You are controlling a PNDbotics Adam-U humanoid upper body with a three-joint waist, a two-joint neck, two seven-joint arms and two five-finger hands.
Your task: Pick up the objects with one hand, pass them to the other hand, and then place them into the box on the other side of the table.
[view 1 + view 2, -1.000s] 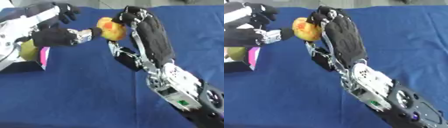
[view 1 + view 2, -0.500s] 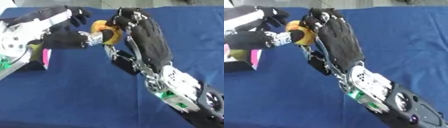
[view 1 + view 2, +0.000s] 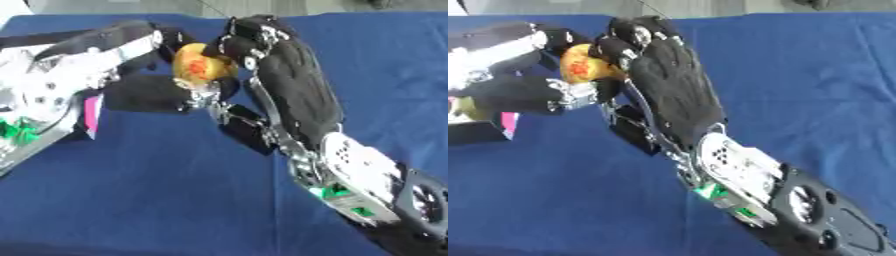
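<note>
A yellow-orange fruit (image 3: 199,67) with a red patch on its side is held up above the blue tablecloth (image 3: 157,200), between the two robot hands. It cannot be told which fruit it is exactly; it looks like a small apple or a peach.

The right hand (image 3: 289,85) is seen reaching in from the lower right, with its black back turned to the camera. Its fingers (image 3: 249,37) are curled over the top and the right side of the fruit, and the thumb (image 3: 241,127) is placed lower, under and beside the fruit.

The left hand (image 3: 140,70) is seen coming from the left side. Its black fingers are bent around the left side of the fruit, one above it and another part below it, so the fruit is touched by both hands at the same moment. It cannot be told which hand carries the weight.

A box (image 3: 483,131) with a black wall and a pink edge is found at the left border of the table, just beside and partly under the left arm. Something yellowish-green is seen inside it, but it is mostly hidden.
</note>
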